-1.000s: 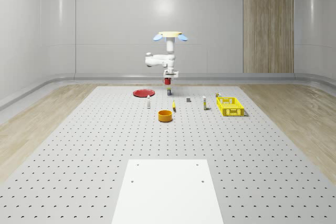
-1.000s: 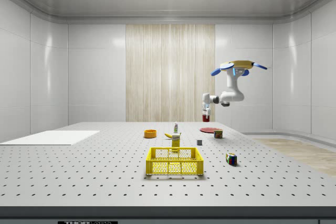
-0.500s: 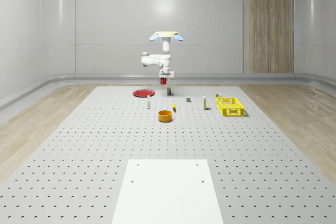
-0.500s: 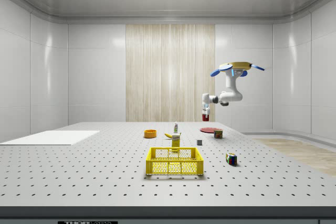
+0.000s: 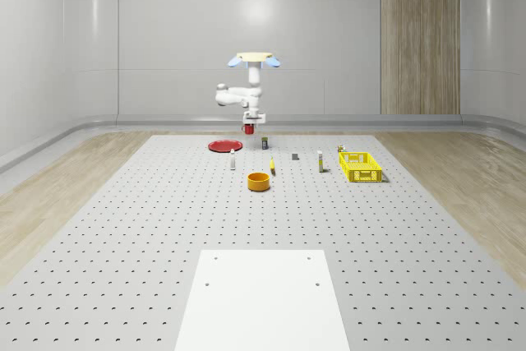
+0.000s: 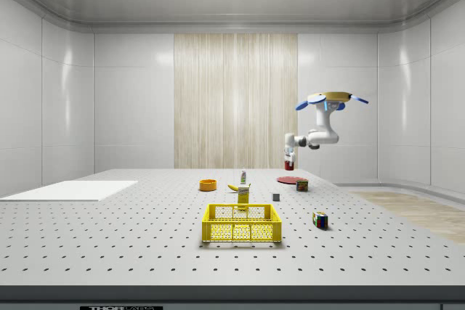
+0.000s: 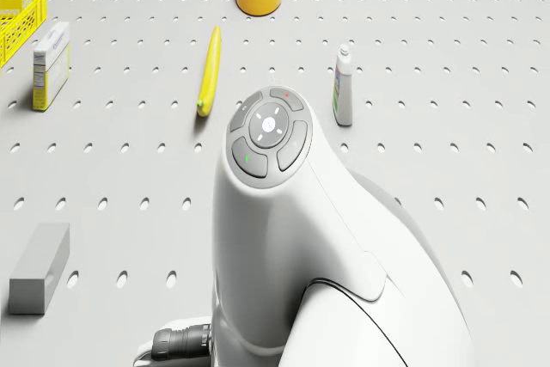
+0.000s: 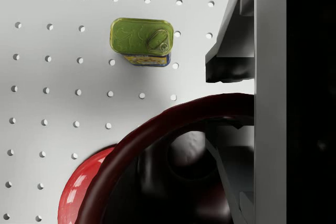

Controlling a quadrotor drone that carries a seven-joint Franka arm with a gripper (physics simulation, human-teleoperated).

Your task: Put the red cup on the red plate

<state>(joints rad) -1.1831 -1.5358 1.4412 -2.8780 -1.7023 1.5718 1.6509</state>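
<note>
I've got the drone [image 5: 253, 58] hovering over the far end of the bench [image 5: 263, 219], gripper [image 5: 249, 127] clamped on the red cup [image 5: 248, 129], which hangs upright, mouth up. The red plate [image 5: 223, 145] lies below and toward the whole-scene view's left, so I reckon I'm not quite over it yet.

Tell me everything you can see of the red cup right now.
The red cup is glossy dark red, open-topped and empty, with a rounded rim and shadowed interior. It hangs upright in the gripper, one finger inside its wall, clear of the table. The drone hovers above. Below it, the red plate shows partly under its rim, with a green tin nearby.
</note>
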